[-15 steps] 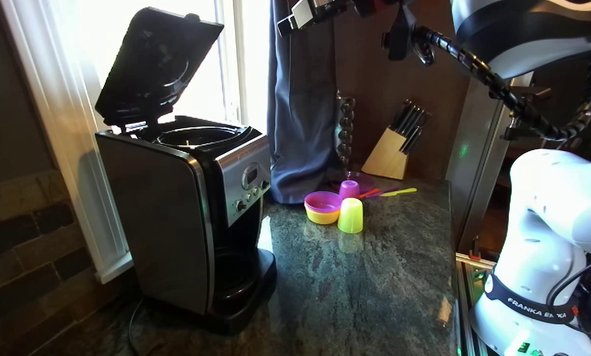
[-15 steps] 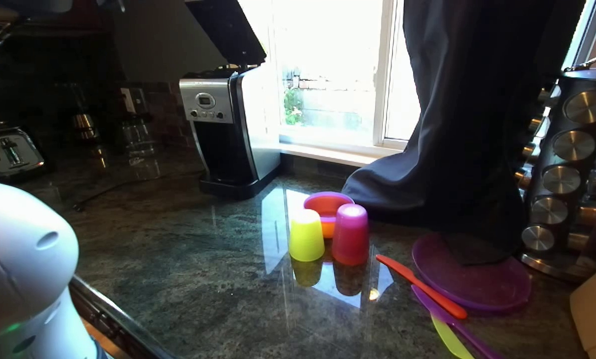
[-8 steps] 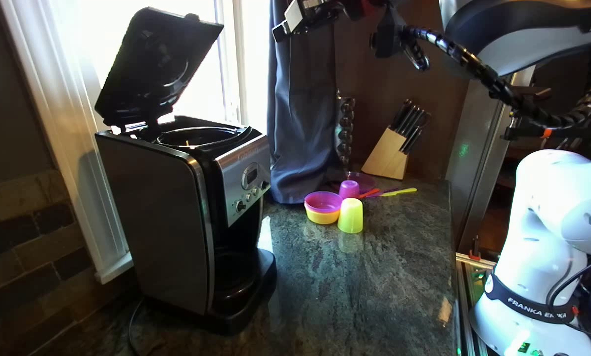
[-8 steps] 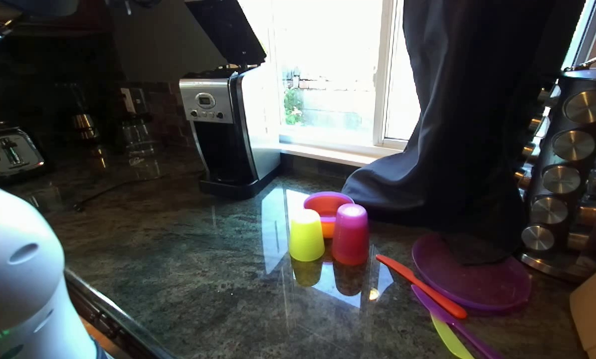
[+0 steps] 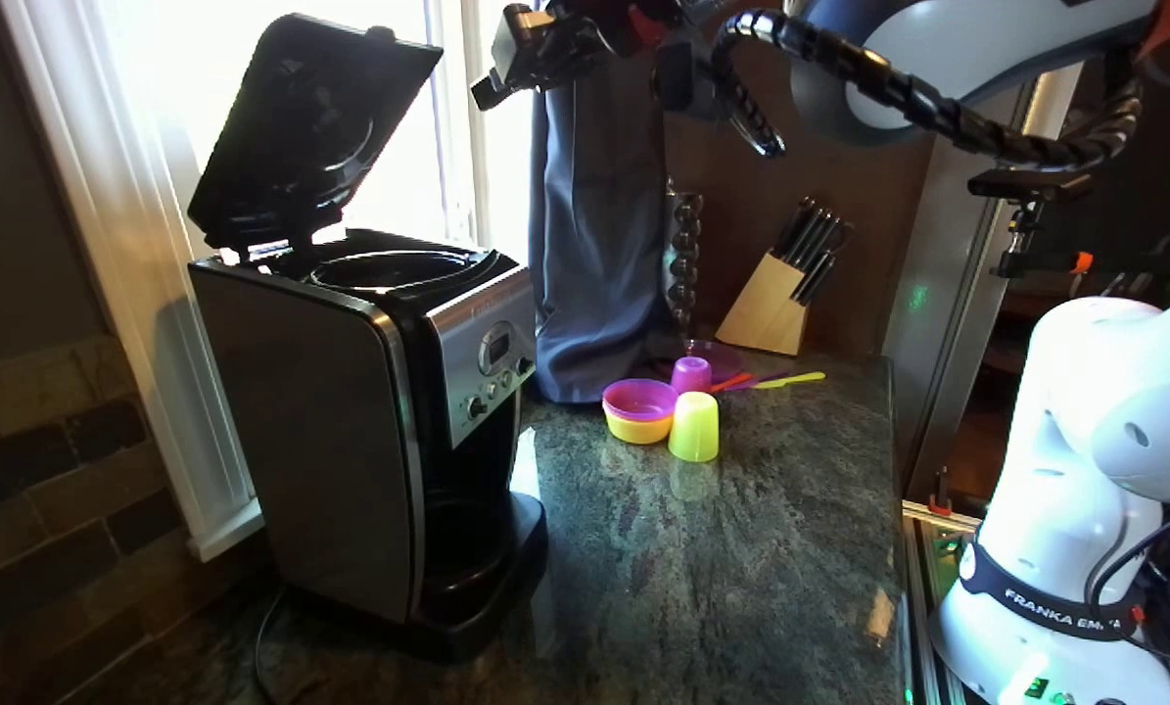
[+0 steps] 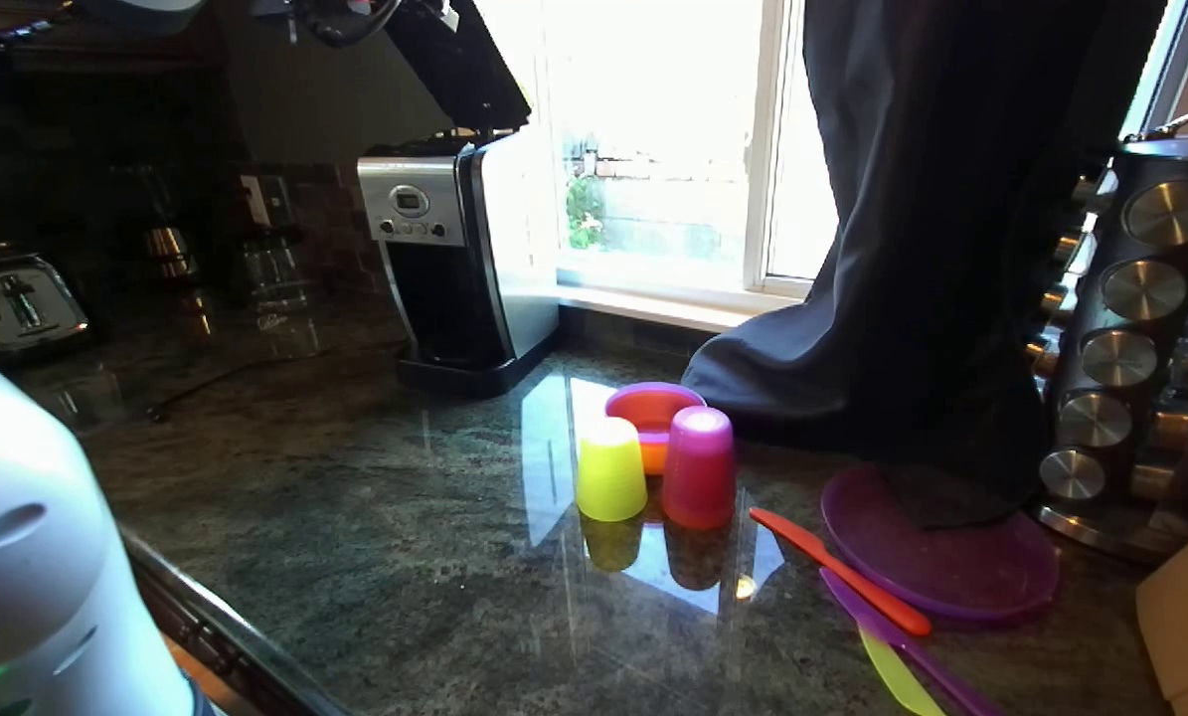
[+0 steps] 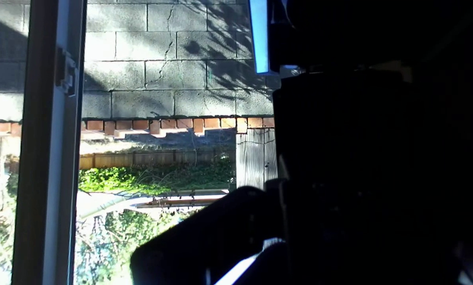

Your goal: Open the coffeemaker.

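The coffeemaker (image 5: 310, 431) stands on the counter by the window, upright, with its silver control panel facing the room. It also shows in an exterior view (image 6: 449, 288). Its black lid (image 5: 320, 127) is raised and tilted back, with the round top opening uncovered; the lid is also up in an exterior view (image 6: 459, 75). My gripper (image 5: 490, 91) is in the air to the right of the raised lid, apart from it in that picture. Nothing is seen held. In the wrist view the gripper (image 7: 216, 237) is a dark silhouette against the window, so its finger gap is unclear.
A yellow-green cup (image 5: 694, 428), a purple cup (image 5: 691, 375) and stacked bowls (image 5: 638, 411) stand right of the coffeemaker. A knife block (image 5: 766, 304), dark curtain (image 5: 599, 215), spice rack (image 6: 1120, 358), purple plate (image 6: 941, 557) and toaster (image 6: 22, 298) are around.
My gripper and arm have moved left and slightly down, toward the raised lid. The coffeemaker, its open lid and the things on the counter have not moved.
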